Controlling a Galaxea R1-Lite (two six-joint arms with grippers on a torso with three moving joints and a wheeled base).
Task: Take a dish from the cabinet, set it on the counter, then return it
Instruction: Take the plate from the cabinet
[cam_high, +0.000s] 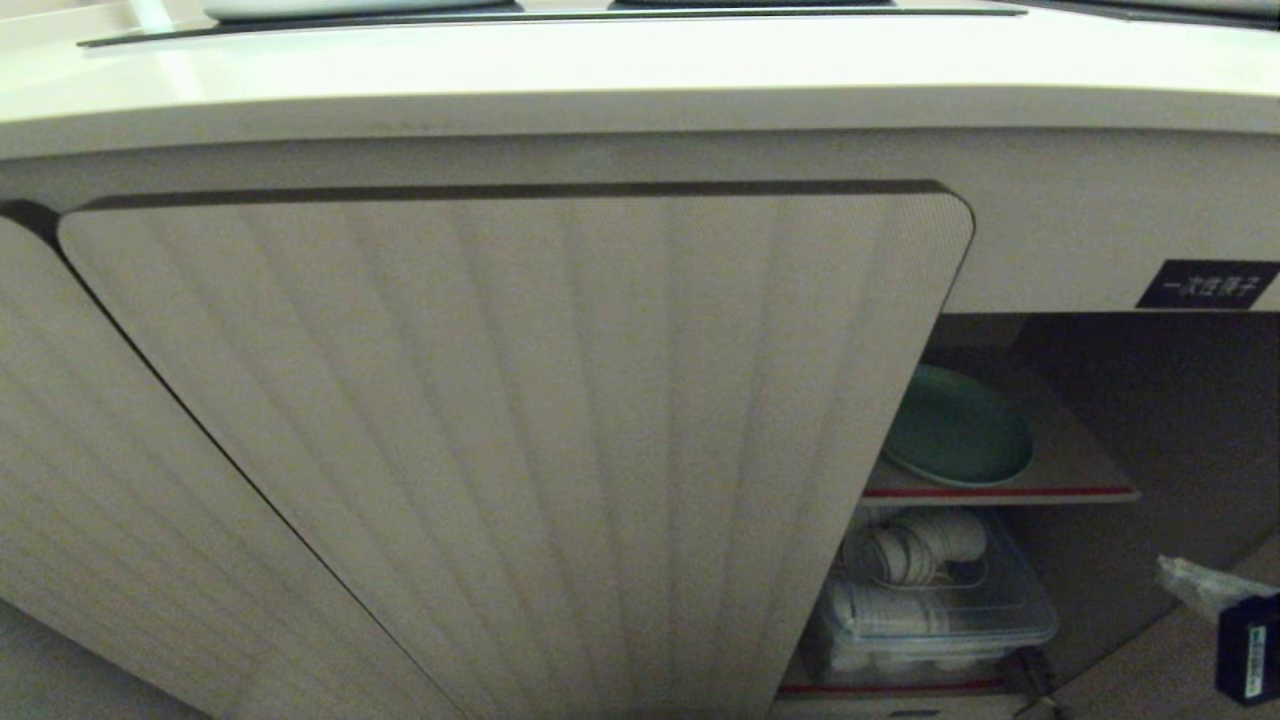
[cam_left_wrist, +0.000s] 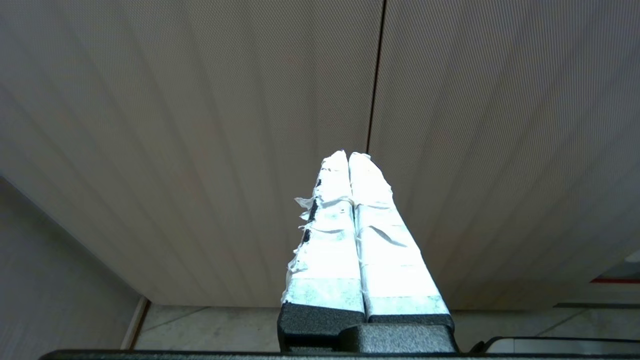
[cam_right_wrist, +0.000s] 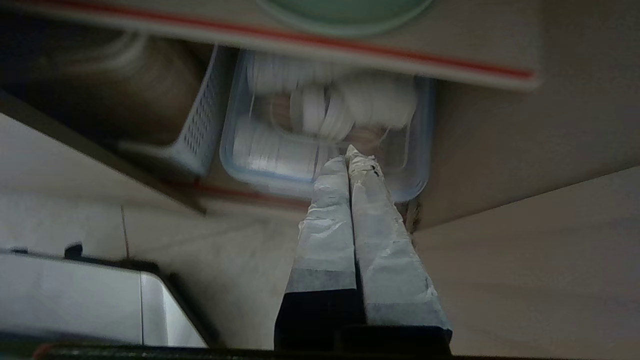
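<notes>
Head view: the cabinet (cam_high: 1100, 420) stands open under the counter (cam_high: 640, 70), the dish (cam_high: 957, 425) lying at four o'clock on its upper red-edged shelf (cam_high: 1000, 493), a clear tub (cam_high: 930, 610) of white ware below, and the right gripper (cam_high: 1195, 585) peeking in at the far right. Left wrist view: the left gripper (cam_left_wrist: 348, 156) is pressed closed, empty, facing ribbed doors (cam_left_wrist: 200, 125). Right wrist view: the right gripper (cam_right_wrist: 347, 152) is closed on nothing, aimed at the tub (cam_right_wrist: 325, 135), dish (cam_right_wrist: 345, 15) at twelve o'clock.

Lower shelf in front of me: clear plastic bin (cam_high: 935, 615) with stacked white cups or bowls inside. White perforated basket (cam_right_wrist: 197, 127) just beside the bin. Neighbouring ribbed door (cam_high: 120, 480) at far left is shut. Pale tiled floor (cam_left_wrist: 210, 327) below.
</notes>
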